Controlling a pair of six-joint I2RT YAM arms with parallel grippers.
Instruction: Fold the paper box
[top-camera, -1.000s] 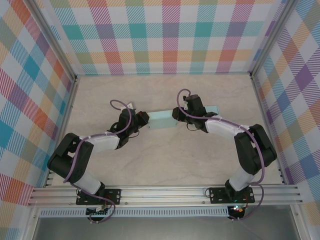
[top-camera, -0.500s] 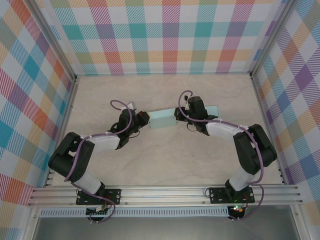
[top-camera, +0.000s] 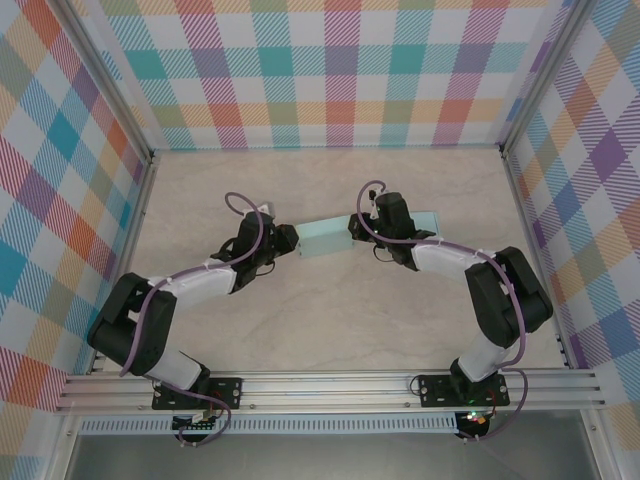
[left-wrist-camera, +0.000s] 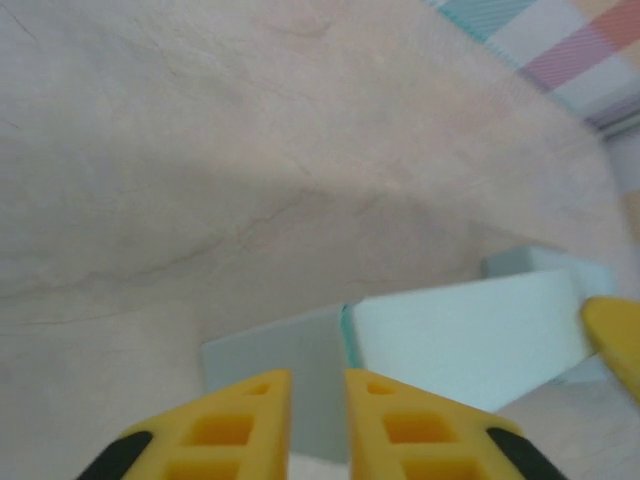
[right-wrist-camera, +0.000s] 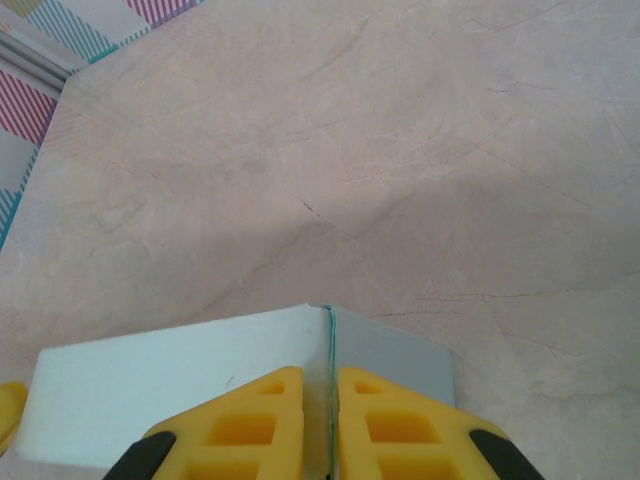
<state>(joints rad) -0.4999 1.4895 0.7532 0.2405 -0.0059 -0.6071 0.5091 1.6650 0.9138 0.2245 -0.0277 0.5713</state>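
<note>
The left gripper (left-wrist-camera: 318, 392) is opening at one end of the pale-blue paper box (top-camera: 325, 238) and the right gripper pinches the other, jaws almost closed — mid-fold, seemingly. Next, I judge, both ends need folding inward

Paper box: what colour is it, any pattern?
The paper box is plain pale mint green, no pattern; clearest in the right wrist view.
</note>
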